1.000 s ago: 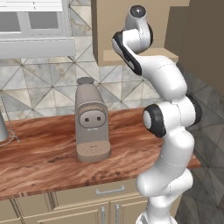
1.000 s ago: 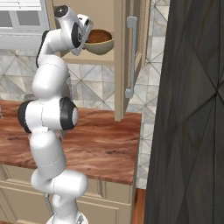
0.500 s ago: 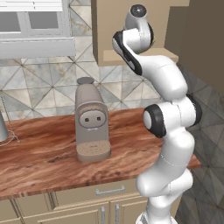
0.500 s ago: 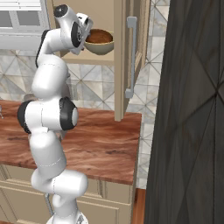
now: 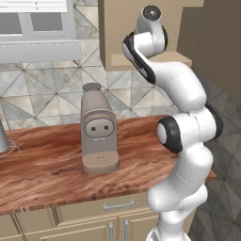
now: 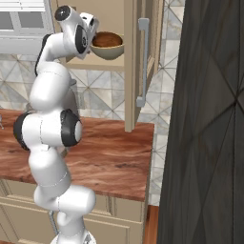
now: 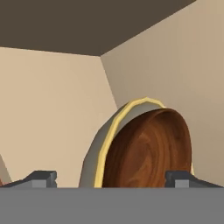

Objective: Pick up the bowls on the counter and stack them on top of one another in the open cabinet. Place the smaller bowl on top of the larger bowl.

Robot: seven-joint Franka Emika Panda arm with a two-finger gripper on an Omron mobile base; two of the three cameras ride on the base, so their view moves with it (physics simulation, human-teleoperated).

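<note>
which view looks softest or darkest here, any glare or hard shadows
Left base view: soft, slightly blurred, even light, no glare; faint shadow beside the coffee machine. Right base view: sharper; the dark panel at right is the darkest area. Hand view: flat shading, dark cabinet ceiling, brown bowl inside the yellow bowl, end effector tips dim.

The smaller bowl (image 6: pixel 106 39) is nested in the larger bowl (image 6: pixel 108 51), both set on the shelf inside the cabinet (image 6: pixel 129 66). The coffee machine (image 5: pixel 97 128) is stood on the counter (image 5: pixel 52 164), below and left of the cabinet.
</note>
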